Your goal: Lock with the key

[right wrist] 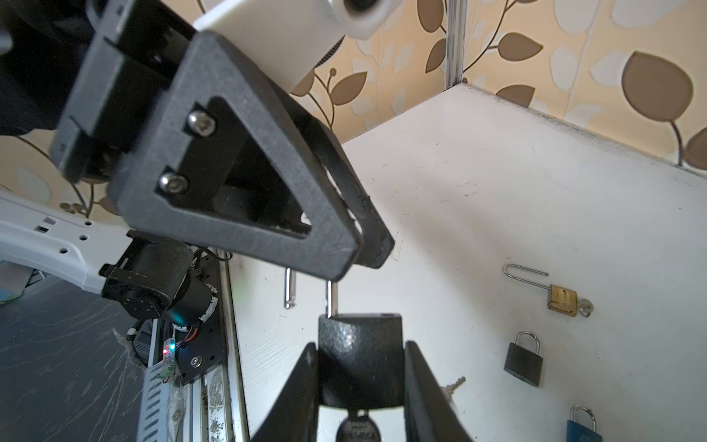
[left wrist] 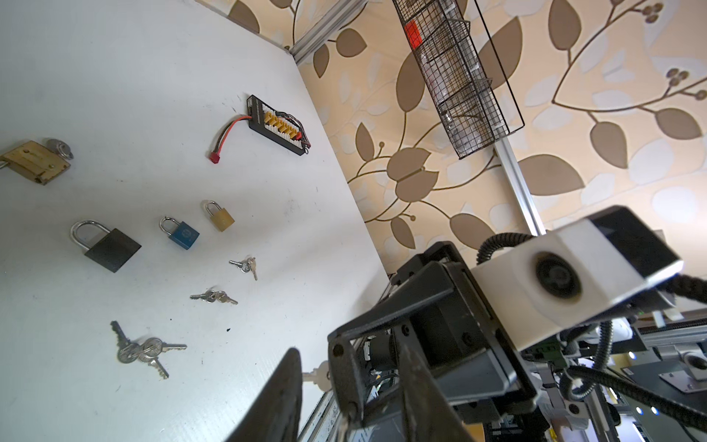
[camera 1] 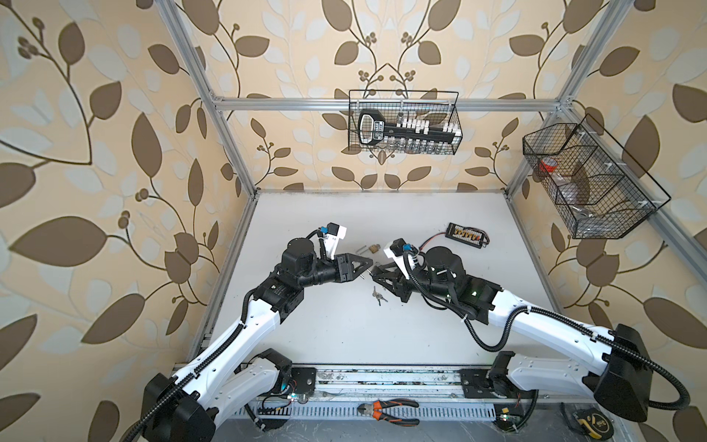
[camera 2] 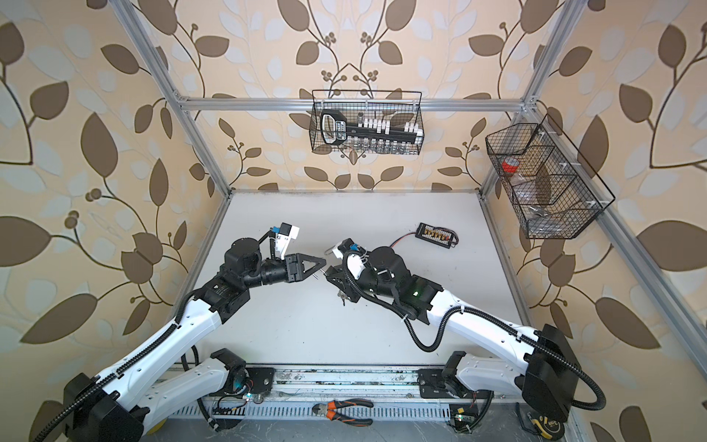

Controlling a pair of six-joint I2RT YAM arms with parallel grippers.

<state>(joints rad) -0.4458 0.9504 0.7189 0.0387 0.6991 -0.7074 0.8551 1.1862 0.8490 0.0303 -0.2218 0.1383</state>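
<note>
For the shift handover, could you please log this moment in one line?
right end effector: holds padlock, key inserted | left end effector: at open shackle, grip unclear | stage: not yet locked

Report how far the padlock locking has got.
Done: black padlock lifted, key seated in its base. In hand: right hand clamps the body; left hand sits at the shackle, grip unclear. Left: shackle's free leg is out, so press it home and turn the key.

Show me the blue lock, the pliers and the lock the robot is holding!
blue lock (left wrist: 184,237), left wrist view, on its blue body.
pliers (camera 1: 378,409), in a top view, where the handles meet.
held lock (right wrist: 359,359), right wrist view, on its dark body.
</note>
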